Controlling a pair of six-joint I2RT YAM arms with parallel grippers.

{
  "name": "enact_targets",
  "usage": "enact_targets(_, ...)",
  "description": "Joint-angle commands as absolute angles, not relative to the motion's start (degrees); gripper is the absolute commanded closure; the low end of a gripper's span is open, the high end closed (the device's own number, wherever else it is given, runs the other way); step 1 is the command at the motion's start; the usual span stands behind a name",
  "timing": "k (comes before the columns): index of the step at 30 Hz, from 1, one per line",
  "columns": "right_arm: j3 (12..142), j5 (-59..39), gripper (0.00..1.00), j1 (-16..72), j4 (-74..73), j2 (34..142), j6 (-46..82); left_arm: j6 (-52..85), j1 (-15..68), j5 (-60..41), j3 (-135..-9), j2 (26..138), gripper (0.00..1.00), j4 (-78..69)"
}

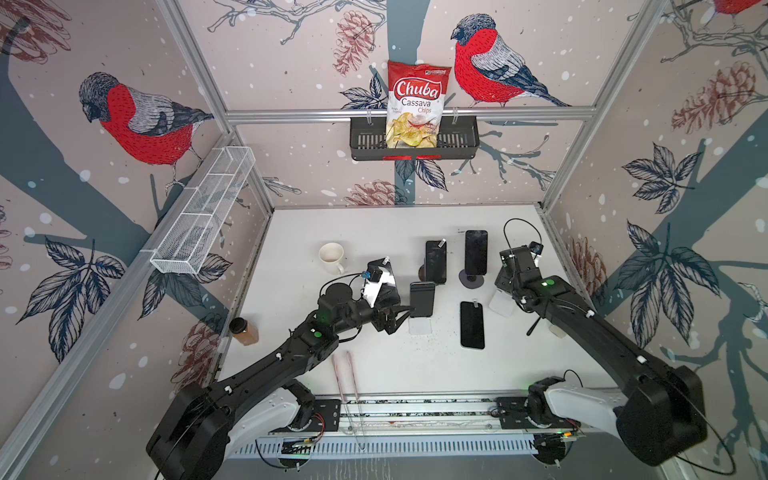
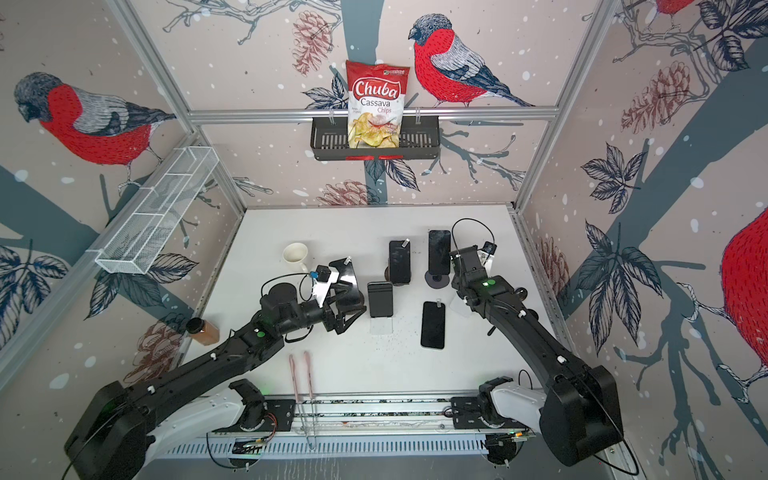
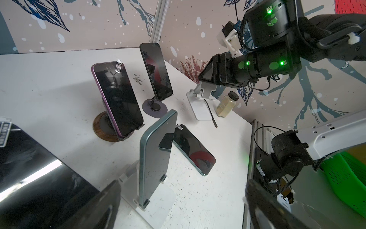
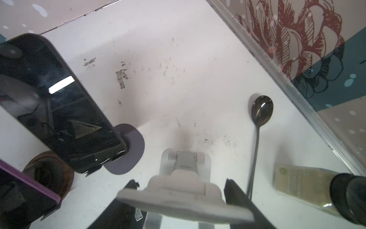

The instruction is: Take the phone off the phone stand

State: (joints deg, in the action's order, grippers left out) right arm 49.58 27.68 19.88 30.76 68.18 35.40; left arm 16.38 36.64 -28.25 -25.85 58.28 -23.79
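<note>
Tongs (image 1: 339, 376) nearest; teal phone (image 3: 154, 164) fronts left jaws (open).

I run two matte black arms. The left arm (image 1: 257, 370) and right arm (image 1: 602, 332) each end in a white shoulder link (image 1: 266, 411) bolted to a black base plate (image 1: 328, 415), with red wires (image 1: 321, 420) beside it. Round green stickers (image 1: 317, 333) mark the joints, and green lights (image 3: 282, 63) glow on the right wrist. Small white clips (image 1: 278, 356) sit along the links, and a braided black cable (image 3: 309, 25) runs over the forearm. The right gripper (image 3: 206, 78) has black triangular jaws below a white camera bracket (image 3: 229, 39). The left gripper (image 1: 409, 312) is black too.
</note>
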Motion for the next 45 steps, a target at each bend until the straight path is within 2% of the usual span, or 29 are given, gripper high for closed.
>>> enact_targets(1,49.8,25.3,0.41,17.0,25.6,69.5,31.4,15.0,36.7,-27.9,-26.6,58.9,0.03,-23.9)
enact_targets(8,53.0,23.0,0.41,11.3,18.0,76.2,26.3,15.0,36.7,-27.3,-27.1,60.3,0.03,-24.0)
enact_targets(20,65.5,15.7,0.44,2.8,12.4,92.3,17.5,14.3,36.7,-26.0,-29.5,62.0,0.03,-22.7)
enact_targets(27,71.3,15.7,0.41,2.5,8.7,99.6,11.8,14.1,36.7,-25.8,-29.7,62.0,0.03,-23.6)
enact_targets(41,73.3,2.8,0.26,2.1,0.6,106.3,-1.7,14.5,36.7,-25.0,-30.4,62.4,0.03,-23.0)
enact_targets(45,74.4,-1.1,0.26,1.7,1.3,108.1,-4.0,14.6,36.7,-24.9,-30.5,62.3,0.03,-23.0)
